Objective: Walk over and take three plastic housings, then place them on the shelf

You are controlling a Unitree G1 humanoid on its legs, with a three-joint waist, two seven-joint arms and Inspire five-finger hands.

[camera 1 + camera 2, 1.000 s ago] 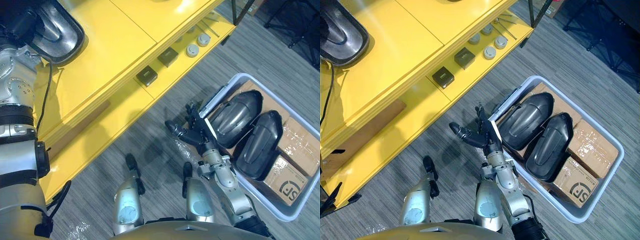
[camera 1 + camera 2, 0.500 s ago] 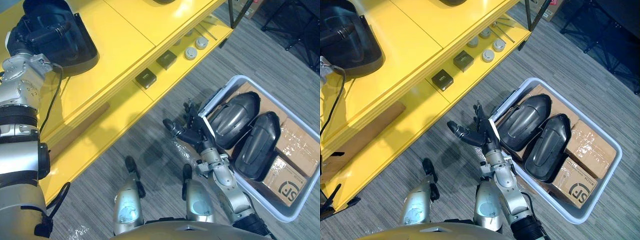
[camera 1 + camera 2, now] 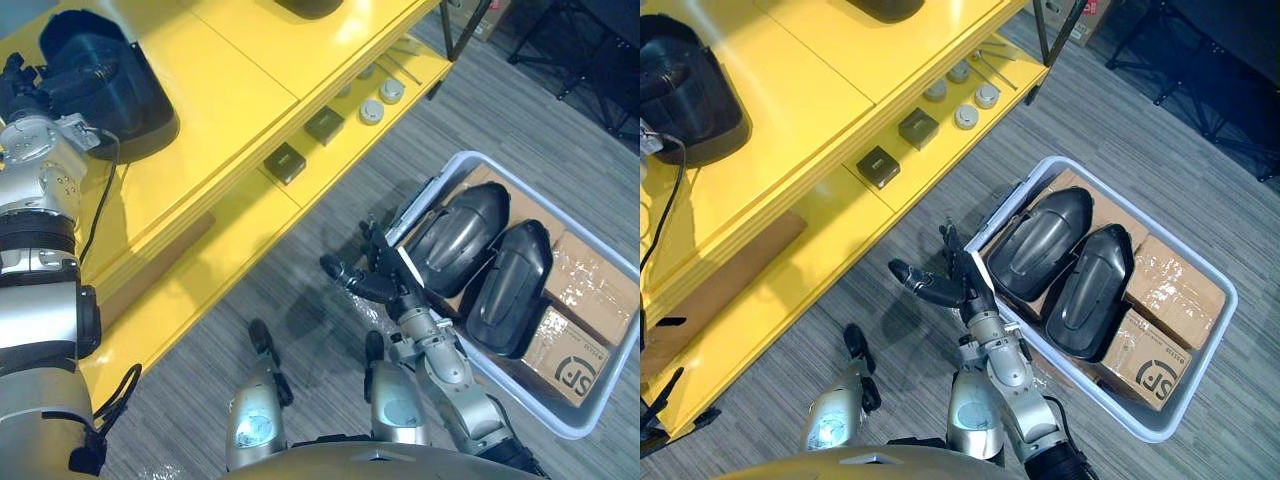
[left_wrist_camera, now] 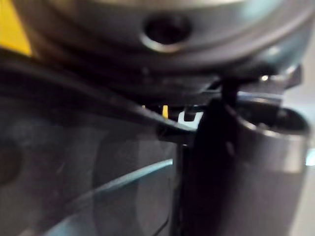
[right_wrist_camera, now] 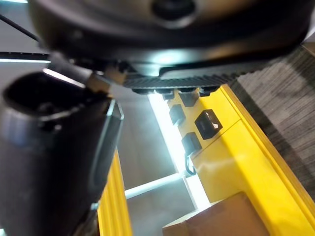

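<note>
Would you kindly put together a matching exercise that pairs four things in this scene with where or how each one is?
Things:
1. right hand
2. small black boxes
3. pair of dark housings
4. single dark housing

Places or states:
a. in the grey bin
b. on the top yellow board
c. open, above the carpet
d. on the lower yellow shelf

Pairs: 1-c, 2-d, 3-a, 4-b.
</note>
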